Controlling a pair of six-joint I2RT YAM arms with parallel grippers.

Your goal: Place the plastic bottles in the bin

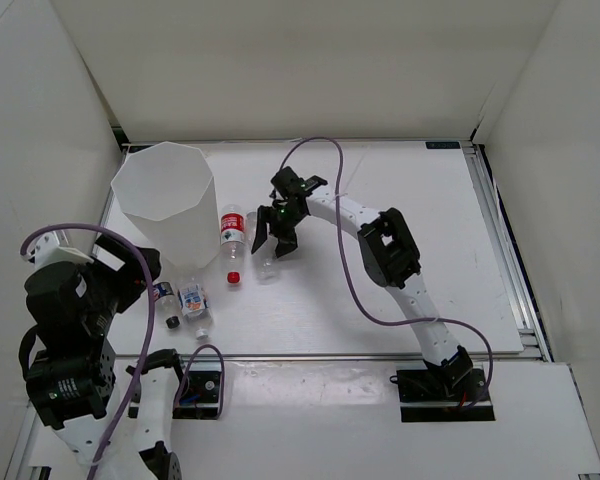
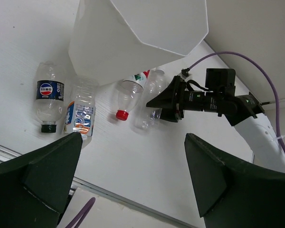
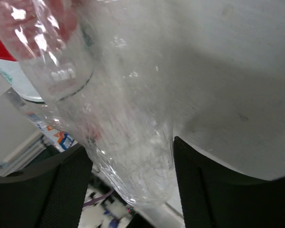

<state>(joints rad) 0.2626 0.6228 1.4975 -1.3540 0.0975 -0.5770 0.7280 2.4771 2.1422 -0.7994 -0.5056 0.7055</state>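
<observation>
The white faceted bin (image 1: 165,200) stands at the left; it also shows in the left wrist view (image 2: 133,38). The red-labelled bottle (image 1: 233,235) lies beside it, red cap toward me (image 2: 128,92). The plain clear bottle (image 1: 268,264) lies just to its right (image 2: 149,107). My right gripper (image 1: 274,245) is open and straddles this plain bottle (image 3: 128,142), one finger on each side. Two short blue-labelled bottles (image 1: 168,300) (image 1: 193,300) lie at the front left (image 2: 50,97) (image 2: 80,114). My left gripper (image 2: 133,175) is open and empty, raised near them.
The right arm's purple cable (image 1: 345,270) loops over the middle of the table. The table's front rail (image 1: 360,355) runs along the near edge. White walls enclose the back and sides.
</observation>
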